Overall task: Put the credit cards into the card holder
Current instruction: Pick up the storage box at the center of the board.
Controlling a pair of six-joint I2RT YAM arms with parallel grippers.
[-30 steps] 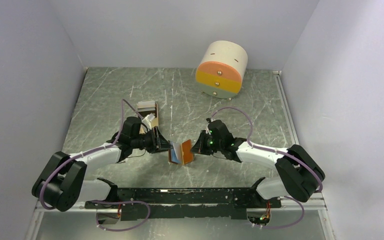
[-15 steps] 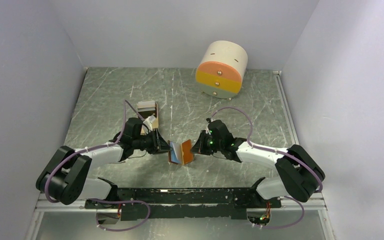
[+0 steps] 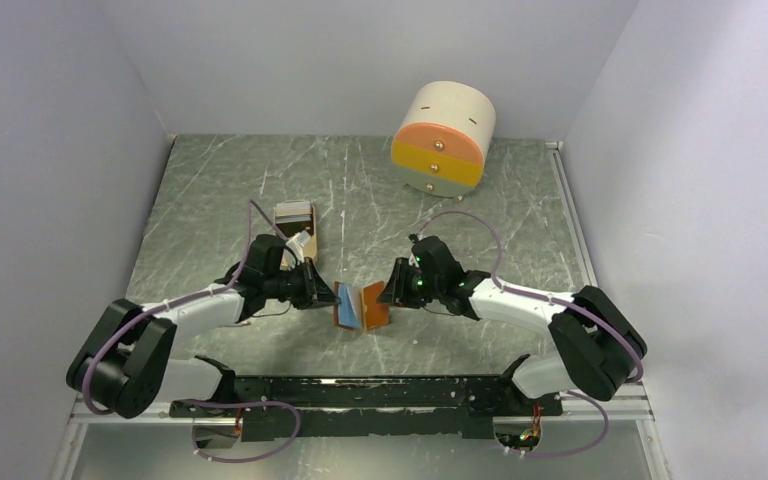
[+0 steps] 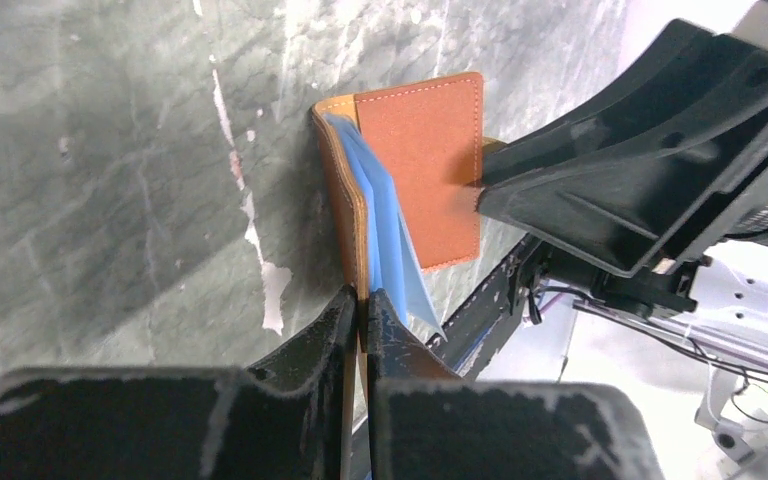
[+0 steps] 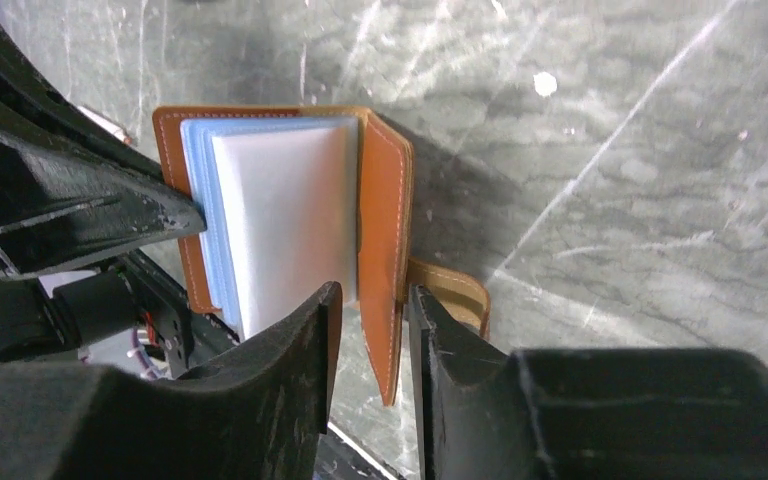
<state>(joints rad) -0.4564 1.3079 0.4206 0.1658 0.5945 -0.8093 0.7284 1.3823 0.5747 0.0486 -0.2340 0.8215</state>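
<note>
Tan-brown leather, thin and pliant, made up the card holder [image 3: 360, 306], which stood open like a book on the table [image 3: 210, 190], just ahead of the two arm bases and between the wrists. The left end effector [image 4: 362, 310] was clenched on the edge of one cover, its fingers pressed together with only the leather between them. The right end effector [image 5: 370, 300] straddled the opposite cover, one finger inside and one outside. A narrow gap showed beside the inner finger, so I could not tell whether that pinch was actually firm.

The clear pockets [image 5: 280, 220] fanned out bluish-white between the covers, and the snap tab [image 5: 450, 290] hung loose behind the right-hand cover.

The holder looked light and floppy. It would probably fold shut or sag unless both covers were held, so the stitched outer edges of the covers seemed the sound places to grip. The glossy pocket sheets looked slippery and easily creased.

A small stack that appeared to be the credit cards [image 3: 295, 212] lay well apart, in a small open tan box on the table beyond the left arm. They were too small there to make out clearly. Thin, stiff and smooth, such cards would likely lie flat in the box and resist a pinch from above. An edge grip, perhaps after sliding or tilting one, seemed the likelier way to take hold.
</note>
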